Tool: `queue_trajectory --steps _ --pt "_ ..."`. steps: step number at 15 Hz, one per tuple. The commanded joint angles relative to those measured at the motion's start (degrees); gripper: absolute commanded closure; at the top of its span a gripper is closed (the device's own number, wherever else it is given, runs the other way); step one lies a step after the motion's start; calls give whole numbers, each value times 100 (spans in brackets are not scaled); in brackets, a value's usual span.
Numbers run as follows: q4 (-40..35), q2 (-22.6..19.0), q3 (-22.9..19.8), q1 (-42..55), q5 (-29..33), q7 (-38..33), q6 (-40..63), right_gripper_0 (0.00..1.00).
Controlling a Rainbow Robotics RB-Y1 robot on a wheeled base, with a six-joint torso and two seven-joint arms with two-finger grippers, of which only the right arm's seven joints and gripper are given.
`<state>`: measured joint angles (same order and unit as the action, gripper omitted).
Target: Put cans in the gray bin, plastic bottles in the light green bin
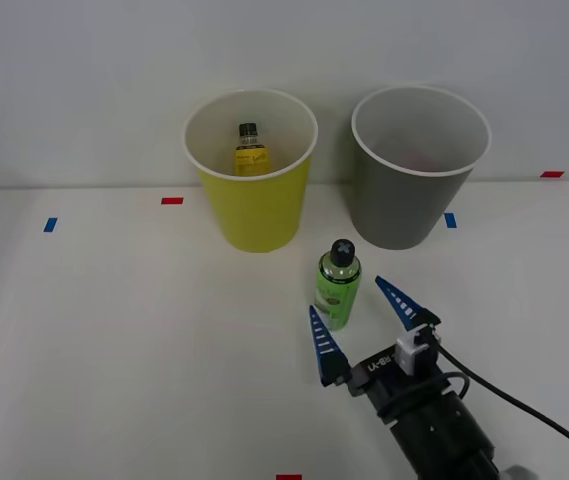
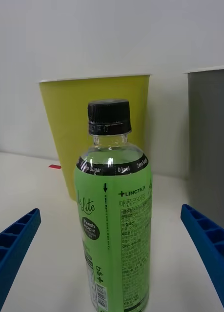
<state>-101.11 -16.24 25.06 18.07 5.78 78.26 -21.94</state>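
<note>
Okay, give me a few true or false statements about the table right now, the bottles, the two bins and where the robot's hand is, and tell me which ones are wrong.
1. The green-label bottle stands upright on the table. True.
2. The right hand is shut on that bottle. False: its fingers are spread open, one on each side, apart from the bottle.
3. A yellow-label bottle is inside the light green bin. True.
4. The green-label bottle's cap is off. False: a black screw cap is on it.
5. The gray bin lies tipped on its side. False: it stands upright beside the light green bin.
</note>
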Motion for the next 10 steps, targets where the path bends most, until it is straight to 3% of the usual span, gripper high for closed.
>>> queue_trajectory --steps 1,10 --pt "759 499 -133 -427 152 32 -408 0" --pt "803 579 -265 -700 363 14 -65 0"
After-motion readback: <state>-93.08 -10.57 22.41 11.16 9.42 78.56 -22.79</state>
